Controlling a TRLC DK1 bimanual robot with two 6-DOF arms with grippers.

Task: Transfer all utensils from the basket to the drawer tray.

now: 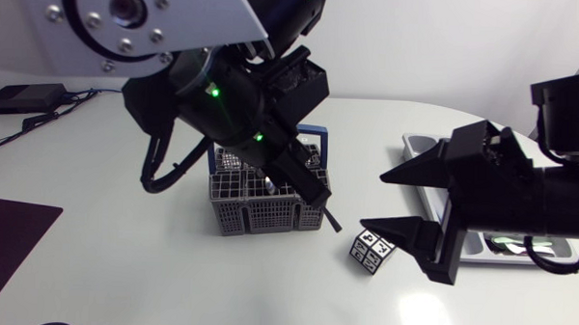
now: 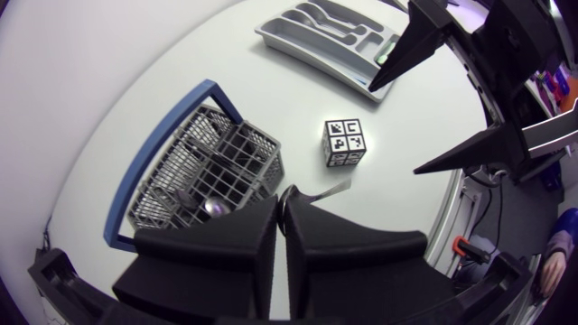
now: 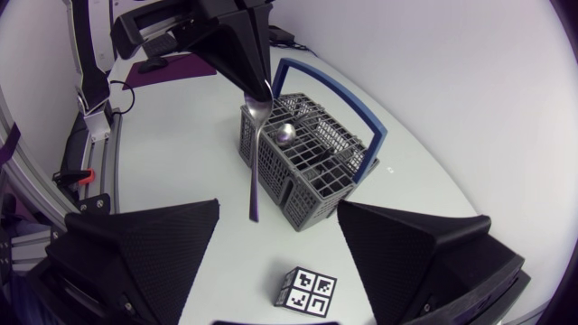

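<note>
The left pincer point(image 3: 257, 83) is seen clamped tight. Its two fingers are pressed together on the bowl end of a spoon point(image 3: 256, 153). The handle hangs down just beside the basket point(image 3: 316, 167), on the side facing the marked cube point(image 3: 307, 291). So one spoon is judged lifted out but not yet delivered.

At least one more utensil point(image 3: 284, 134), a rounded metal head, can be made out inside the basket. More may be hidden among the grid walls. The tray point(image 1: 413, 144) is found well apart, past the cube, at the right side of the table. Shapes are seen in its compartments from the left wrist view, but whether they are utensils or moulded hollows cannot be told. The job is therefore judged far from finished, with the carry and the drop left for this spoon.

The left arm is bent over the basket from above, wrist pointed down and towards the tray. The right pincer point(image 1: 377, 199) is held wide open with nothing in it, high over the table between cube and tray, fingers pointed at the basket.
</note>
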